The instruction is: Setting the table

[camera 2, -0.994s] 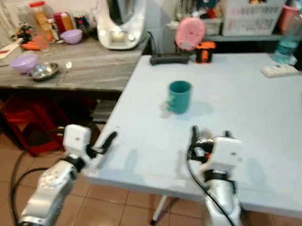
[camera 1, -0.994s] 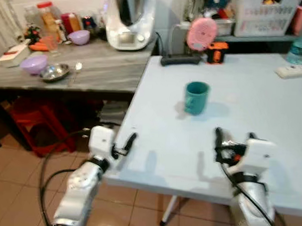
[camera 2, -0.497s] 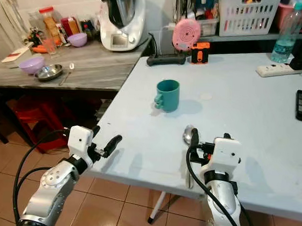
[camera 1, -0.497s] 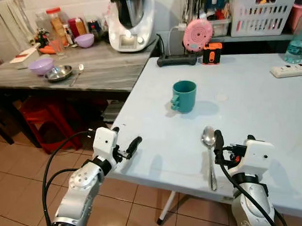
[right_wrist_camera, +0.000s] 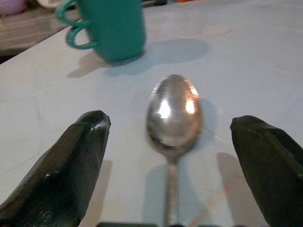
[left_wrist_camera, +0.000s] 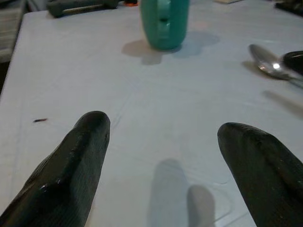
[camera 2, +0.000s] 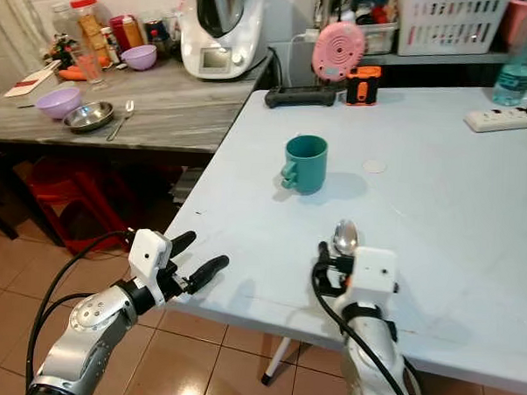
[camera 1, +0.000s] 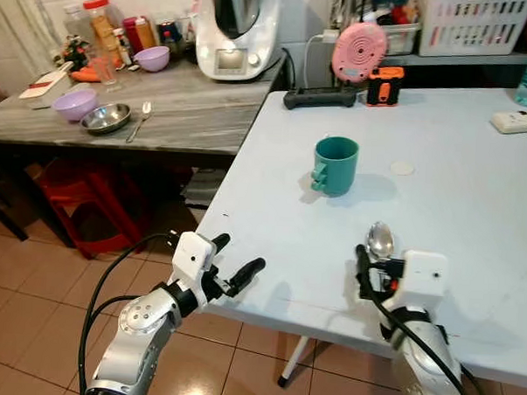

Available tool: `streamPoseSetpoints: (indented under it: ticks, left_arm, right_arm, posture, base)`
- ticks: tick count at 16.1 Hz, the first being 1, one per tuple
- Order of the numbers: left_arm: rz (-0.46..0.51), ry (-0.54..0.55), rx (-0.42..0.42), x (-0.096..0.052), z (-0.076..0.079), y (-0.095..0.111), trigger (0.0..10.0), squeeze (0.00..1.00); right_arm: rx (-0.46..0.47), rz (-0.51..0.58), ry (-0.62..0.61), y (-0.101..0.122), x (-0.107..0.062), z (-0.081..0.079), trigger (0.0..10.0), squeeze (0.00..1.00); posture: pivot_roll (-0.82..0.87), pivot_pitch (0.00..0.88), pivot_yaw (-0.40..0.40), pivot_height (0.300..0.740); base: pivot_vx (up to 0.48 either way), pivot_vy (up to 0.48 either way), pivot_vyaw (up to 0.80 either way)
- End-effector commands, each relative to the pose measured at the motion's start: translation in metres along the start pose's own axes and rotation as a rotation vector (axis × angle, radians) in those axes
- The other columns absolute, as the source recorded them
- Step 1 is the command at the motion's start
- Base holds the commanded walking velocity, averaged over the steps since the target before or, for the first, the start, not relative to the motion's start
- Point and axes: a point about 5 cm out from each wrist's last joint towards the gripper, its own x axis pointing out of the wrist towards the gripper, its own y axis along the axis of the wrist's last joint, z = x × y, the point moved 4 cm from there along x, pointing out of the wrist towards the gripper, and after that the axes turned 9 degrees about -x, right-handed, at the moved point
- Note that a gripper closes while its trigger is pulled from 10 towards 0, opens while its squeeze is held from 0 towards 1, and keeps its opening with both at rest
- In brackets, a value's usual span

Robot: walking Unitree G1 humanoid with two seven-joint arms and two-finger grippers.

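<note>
Beyond spoon (right_wrist_camera: 173,112), teal mug (right_wrist_camera: 115,28), unobstructed.

Four cameras: a head stereo pair and one on each wrist.

The two eye views look forward and down from above the near edge of the pale bench (camera 1: 440,170), a small sideways shift apart, and share the mug (camera 1: 336,166), the spoon (camera 1: 381,240), the grey side bench (camera 1: 162,114) and both arms. The left wrist view looks low along the left pincer (left_wrist_camera: 163,170) across the bench top toward mug and spoon. The right wrist view sits close over the spoon (right_wrist_camera: 173,113), between the right pincer's fingers (right_wrist_camera: 71,175), the mug just beyond.
</note>
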Motion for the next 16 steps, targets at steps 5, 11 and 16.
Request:
streamPoseSetpoints:
  ticks: [5,11,16]
  left_arm:
    - [0.008,-0.062,0.005,-0.003,0.006,0.007,10.0,0.0]
    - [-0.011,-0.113,-0.007,-0.002,0.012,0.005,10.0,0.0]
    - [-0.005,-0.195,0.033,0.003,0.022,0.016,10.0,0.0]
  right_arm:
    - [-0.057,-0.153,0.039,-0.026,-0.001,-0.011,4.7,0.0]
    - [-0.036,-0.243,0.019,-0.041,-0.004,-0.003,0.0,0.0]
    - [0.011,-0.283,0.017,-0.042,0.003,0.007,0.0,0.0]
  posture:
    - [-0.14,0.0,0.162,0.74]
    - [-0.15,0.0,0.163,0.74]
    - [-0.15,0.0,0.166,0.74]
  base:
    - [0.0,0.0,0.0]
    - [0.0,0.0,0.0]
    - [0.0,0.0,0.0]
